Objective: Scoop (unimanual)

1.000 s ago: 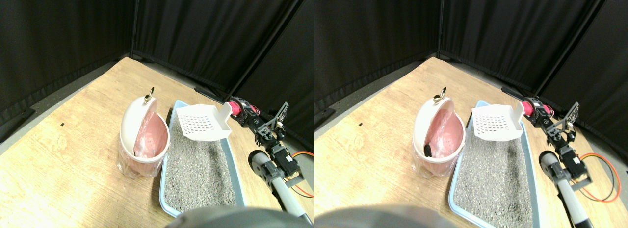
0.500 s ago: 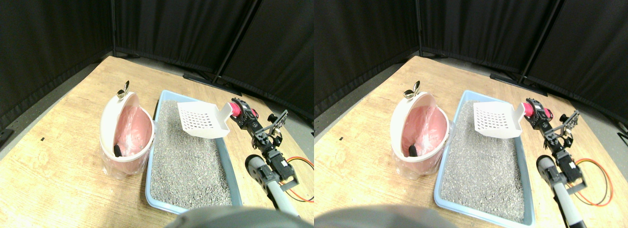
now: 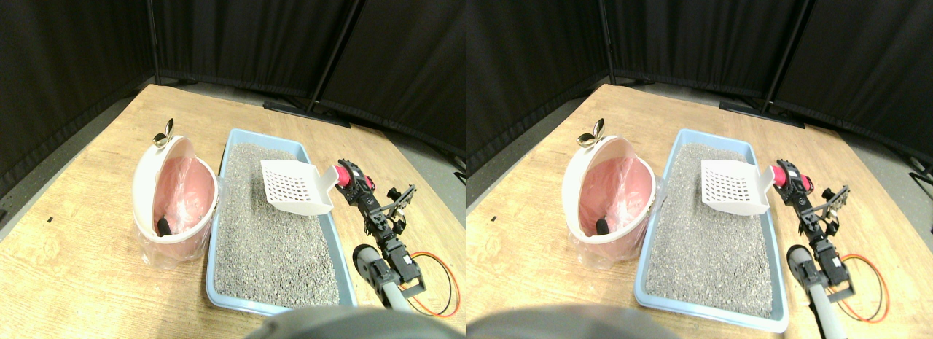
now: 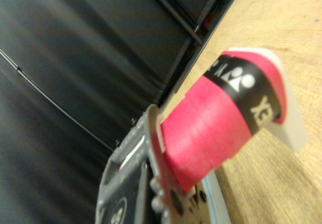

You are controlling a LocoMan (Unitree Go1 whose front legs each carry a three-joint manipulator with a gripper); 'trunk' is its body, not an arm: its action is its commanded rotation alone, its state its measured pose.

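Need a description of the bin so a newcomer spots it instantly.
Find the blue litter tray full of grey granules in the middle of the wooden table. The bin stands against the tray's left side. It is the only round thing: pink, plastic-lined, with a white lid tipped open, unlike the flat white slotted scoop over the tray.

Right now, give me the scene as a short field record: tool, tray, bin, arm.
scoop: white slotted scoop, looks empty, above the litter tray's far right part
scoop handle: wrapped in pink tape, at the right gripper
tray: light blue litter tray filled with grey litter
bin: white bin left of the tray, pink bag liner, lid tipped open, dark item inside
surface: wooden tabletop
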